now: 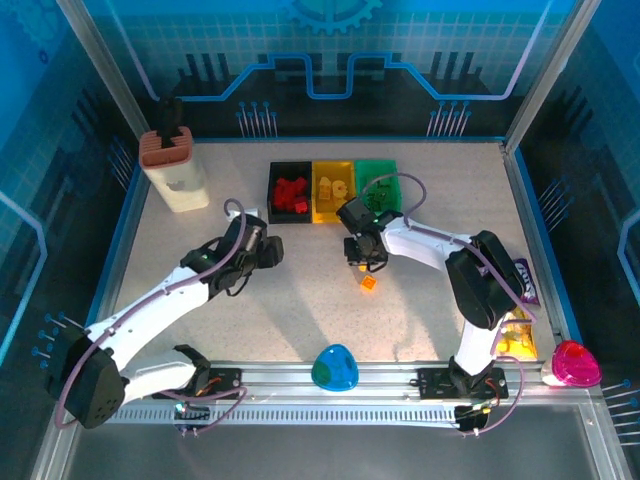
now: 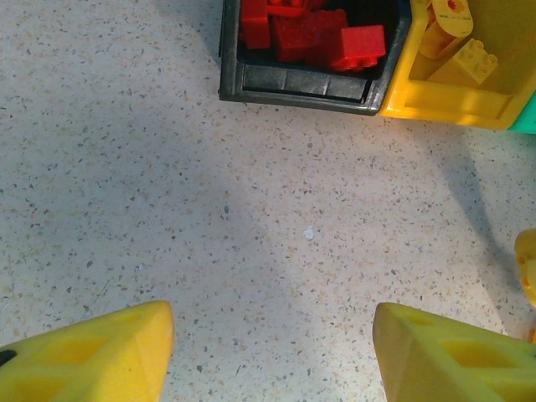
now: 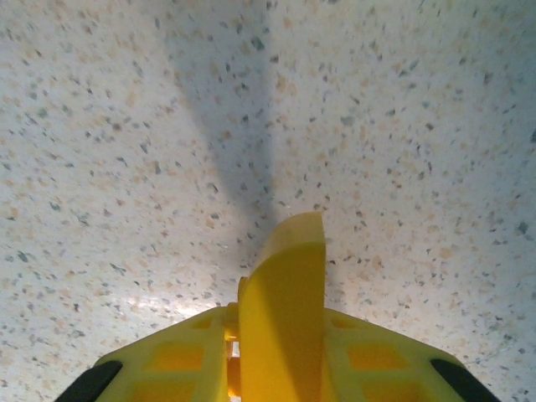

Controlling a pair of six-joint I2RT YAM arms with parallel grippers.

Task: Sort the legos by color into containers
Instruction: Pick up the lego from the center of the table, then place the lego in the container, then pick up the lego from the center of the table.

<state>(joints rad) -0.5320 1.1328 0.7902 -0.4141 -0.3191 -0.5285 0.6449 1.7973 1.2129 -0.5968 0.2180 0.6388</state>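
Observation:
Three containers stand side by side at the back centre. The black bin [image 1: 272, 190] [image 2: 293, 84] holds several red legos [image 1: 291, 194] [image 2: 314, 38]. The yellow bin [image 1: 319, 209] [image 2: 452, 102] holds yellow legos [image 1: 335, 188] [image 2: 469, 60]. To their right is the green bin [image 1: 378, 172]. One small orange-yellow lego [image 1: 368, 284] lies loose on the table. My right gripper [image 1: 364, 262] [image 3: 295, 228] is just behind it, partly open, its fingers closing on a yellow lego. My left gripper [image 1: 266, 250] [image 2: 272, 339] is open over bare table in front of the black bin.
A beige block with a brown top [image 1: 173, 165] stands at the back left. A blue-green egg [image 1: 334, 368] rests at the front edge. Snack bags [image 1: 517, 330] and a pink bowl [image 1: 575, 362] sit at the front right.

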